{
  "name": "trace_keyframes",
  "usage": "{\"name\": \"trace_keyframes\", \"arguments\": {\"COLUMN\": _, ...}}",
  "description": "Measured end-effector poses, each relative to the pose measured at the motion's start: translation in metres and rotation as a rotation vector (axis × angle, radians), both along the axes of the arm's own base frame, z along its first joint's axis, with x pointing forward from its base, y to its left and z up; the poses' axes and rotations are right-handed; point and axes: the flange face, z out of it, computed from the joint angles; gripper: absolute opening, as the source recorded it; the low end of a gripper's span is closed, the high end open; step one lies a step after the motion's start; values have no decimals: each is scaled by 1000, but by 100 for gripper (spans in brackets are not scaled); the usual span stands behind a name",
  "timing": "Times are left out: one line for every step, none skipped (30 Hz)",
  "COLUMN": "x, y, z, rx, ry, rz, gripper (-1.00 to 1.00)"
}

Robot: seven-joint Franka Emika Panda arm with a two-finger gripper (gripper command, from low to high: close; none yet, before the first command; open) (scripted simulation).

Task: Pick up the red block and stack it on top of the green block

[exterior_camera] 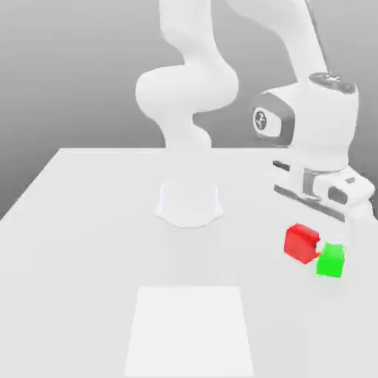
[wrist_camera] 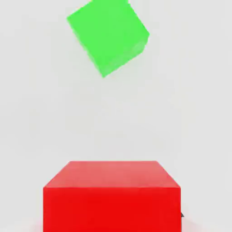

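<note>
The gripper holds the red block [exterior_camera: 302, 243] between its fingers. That block is held up off the table [exterior_camera: 88, 221], the green block [exterior_camera: 331, 260] lower down and close by, ready to be stacked on.

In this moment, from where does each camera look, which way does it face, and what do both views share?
Exterior view: off the arm, above table height, looking across the white table at the arm's base; the arm's links and hand show, above the red block.
Hand view: on the hand, facing the table, red block nearest.
Shared: red block and green block, close together, the red one held in the gripper, the green one on the table.
</note>
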Motion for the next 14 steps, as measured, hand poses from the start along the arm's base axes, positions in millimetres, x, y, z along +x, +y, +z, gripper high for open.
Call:
{"name": "trace_keyframes", "arguments": {"x": -11, "y": 12, "z": 2, "rx": 0, "ry": -1, "rz": 81, "gripper": -100}}
{"name": "trace_keyframes", "arguments": {"x": -23, "y": 24, "z": 3, "rx": 0, "ry": -2, "rz": 162, "gripper": -100}}
{"name": "trace_keyframes", "arguments": {"x": -35, "y": 36, "z": 4, "rx": -1, "ry": -2, "rz": 241, "gripper": -100}}
{"name": "trace_keyframes", "arguments": {"x": -45, "y": 44, "z": 3, "rx": -1, "ry": -3, "rz": 304, "gripper": -100}}
{"name": "trace_keyframes", "arguments": {"x": -50, "y": 49, "z": -2, "rx": -1, "ry": -3, "rz": 336, "gripper": -100}}
{"name": "trace_keyframes", "arguments": {"x": -53, "y": 52, "z": -10, "rx": -1, "ry": -3, "rz": 354, "gripper": -100}}
{"name": "trace_keyframes", "arguments": {"x": -54, "y": 53, "z": -19, "rx": -1, "ry": -3, "rz": 361, "gripper": -100}}
{"name": "trace_keyframes", "arguments": {"x": -55, "y": 55, "z": -29, "rx": -1, "ry": -3, "rz": 368, "gripper": -100}}
{"name": "trace_keyframes", "arguments": {"x": -56, "y": 55, "z": -39, "rx": -1, "ry": -3, "rz": 370, "gripper": -100}}
{"name": "trace_keyframes", "arguments": {"x": -55, "y": 54, "z": -49, "rx": -2, "ry": -4, "rz": 367, "gripper": -100}}
{"name": "trace_keyframes", "arguments": {"x": -55, "y": 53, "z": -56, "rx": -2, "ry": -4, "rz": 367, "gripper": 100}}
{"name": "trace_keyframes", "arguments": {"x": -55, "y": 53, "z": -56, "rx": -2, "ry": -4, "rz": 367, "gripper": 100}}
{"name": "trace_keyframes", "arguments": {"x": -55, "y": 53, "z": -56, "rx": -2, "ry": -4, "rz": 367, "gripper": 100}}
{"name": "trace_keyframes", "arguments": {"x": -55, "y": 53, "z": -56, "rx": -2, "ry": -4, "rz": 367, "gripper": 100}}
